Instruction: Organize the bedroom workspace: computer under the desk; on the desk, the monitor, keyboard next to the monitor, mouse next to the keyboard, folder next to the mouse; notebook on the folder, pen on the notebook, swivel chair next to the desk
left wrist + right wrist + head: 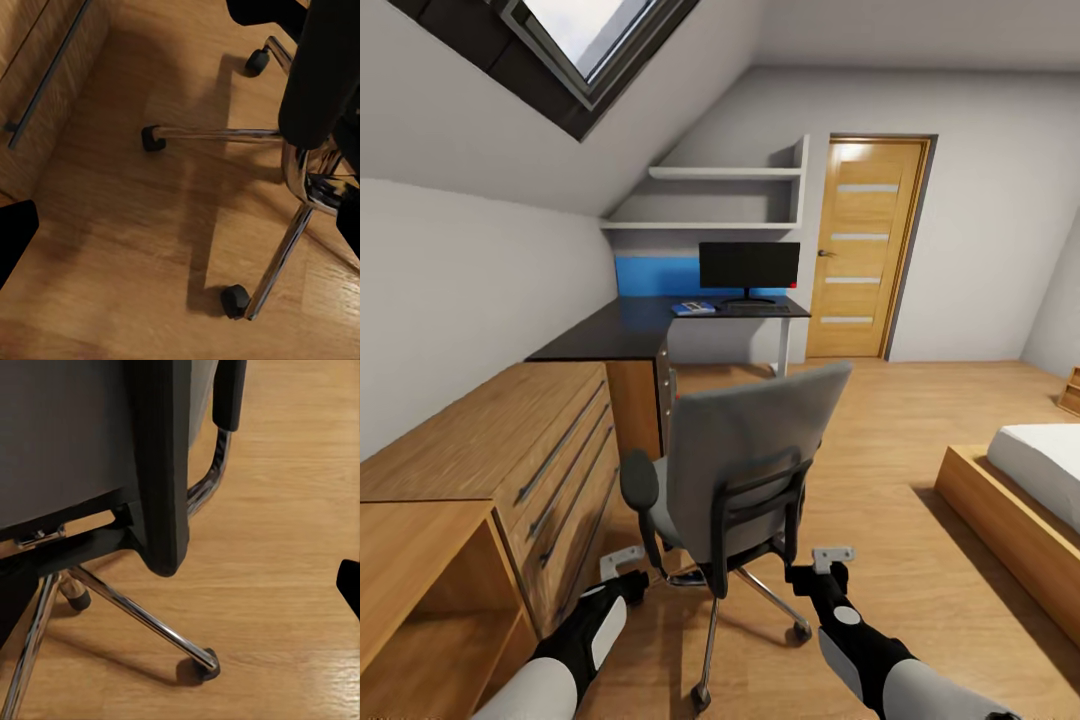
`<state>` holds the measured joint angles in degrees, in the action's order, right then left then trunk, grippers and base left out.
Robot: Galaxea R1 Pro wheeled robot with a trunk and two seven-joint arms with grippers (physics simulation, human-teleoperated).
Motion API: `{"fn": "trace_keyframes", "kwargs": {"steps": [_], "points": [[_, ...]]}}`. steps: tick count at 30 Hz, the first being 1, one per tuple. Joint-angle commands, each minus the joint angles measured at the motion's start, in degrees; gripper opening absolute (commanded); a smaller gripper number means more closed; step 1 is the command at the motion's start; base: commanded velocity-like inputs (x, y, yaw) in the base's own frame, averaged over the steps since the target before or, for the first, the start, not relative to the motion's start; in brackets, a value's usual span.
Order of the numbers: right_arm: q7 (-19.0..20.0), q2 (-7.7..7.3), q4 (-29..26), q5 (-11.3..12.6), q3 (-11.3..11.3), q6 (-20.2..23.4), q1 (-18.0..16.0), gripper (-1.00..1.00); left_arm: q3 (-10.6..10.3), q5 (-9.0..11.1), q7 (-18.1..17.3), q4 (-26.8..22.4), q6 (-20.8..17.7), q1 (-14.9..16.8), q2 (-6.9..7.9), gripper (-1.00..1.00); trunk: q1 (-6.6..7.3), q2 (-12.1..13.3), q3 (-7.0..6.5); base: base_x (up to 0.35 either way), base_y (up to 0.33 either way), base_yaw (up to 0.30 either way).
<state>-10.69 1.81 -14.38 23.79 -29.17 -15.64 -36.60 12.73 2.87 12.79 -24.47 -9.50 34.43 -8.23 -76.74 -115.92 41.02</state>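
Swivel chair flanked by both grippers in a bedroom

The left gripper (622,572), jaws parted, is seen beside the grey swivel chair (745,470), backrest turned toward the camera; the right gripper (830,565), its grip state unreadable, is opposite; the desk (630,330) lies beyond.

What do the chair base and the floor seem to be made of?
Chair base: probably chromed metal, since its legs are shiny and mirror-like, with dull black casters that look like plastic. Floor: looks like light wood planks with a satin finish, showing grain lines; it could also be laminate.
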Motion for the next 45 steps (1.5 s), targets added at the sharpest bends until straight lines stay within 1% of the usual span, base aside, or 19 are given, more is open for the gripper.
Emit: {"fn": "trace_keyframes", "kwargs": {"steps": [1,2,3,4,9,11,15,23,42,45], "points": [[-0.29,-0.02,0.04,0.43,-0.50,-0.23,-0.07,1.00,0.07,0.30,0.17,-0.11,-0.18,0.01,-0.03,1.00,-0.22,-0.44,0.24,0.000,0.000,0.000],[-0.26,-0.03,0.07,0.44,-0.51,-0.29,-0.08,1.00,0.05,0.28,0.19,-0.09,0.28,0.02,-0.03,1.00,-0.44,-0.84,0.42,0.000,0.000,0.000],[-0.20,-0.05,0.27,0.45,-0.58,-0.38,-0.08,1.00,0.03,0.24,0.21,0.00,2.56,0.02,-0.03,1.00,-0.66,-1.25,0.60,0.000,0.000,0.000],[-0.17,0.00,0.64,0.43,-0.59,-0.43,-0.07,1.00,0.02,0.22,0.21,0.09,3.93,0.02,-0.03,1.00,-0.88,-1.65,0.78,0.000,0.000,0.000],[-0.14,0.14,1.50,0.43,-0.67,-0.92,-0.05,1.00,0.02,0.19,0.21,0.54,6.40,0.02,0.06,1.00,-1.97,-3.65,1.68,0.000,0.000,0.000],[-0.13,0.15,1.56,0.43,-0.68,-1.18,-0.05,1.00,0.02,0.18,0.22,0.58,6.58,0.02,0.07,1.00,-2.41,-4.45,2.04,0.000,0.000,0.000],[-0.12,0.21,1.60,0.46,-0.70,-3.31,-0.05,1.00,0.02,0.15,0.16,0.66,7.30,0.02,0.25,1.00,-3.29,-6.06,2.76,0.000,0.000,0.000],[0.14,0.06,1.51,0.35,-0.71,-4.56,-0.05,1.00,0.01,0.14,0.27,0.65,7.55,0.02,0.28,1.00,-5.05,-9.27,4.19,0.000,0.000,0.000],[0.66,0.20,1.28,0.30,-0.78,-4.73,-0.05,1.00,0.02,0.28,0.32,0.65,7.56,0.02,0.24,1.00,-9.22,-16.89,7.60,0.000,0.000,0.000],[0.66,0.21,1.28,0.29,-0.79,-4.74,-0.05,1.00,0.03,0.28,0.31,0.65,7.56,0.02,0.24,1.00,-9.22,-16.89,7.60,0.000,0.000,0.000]]}}
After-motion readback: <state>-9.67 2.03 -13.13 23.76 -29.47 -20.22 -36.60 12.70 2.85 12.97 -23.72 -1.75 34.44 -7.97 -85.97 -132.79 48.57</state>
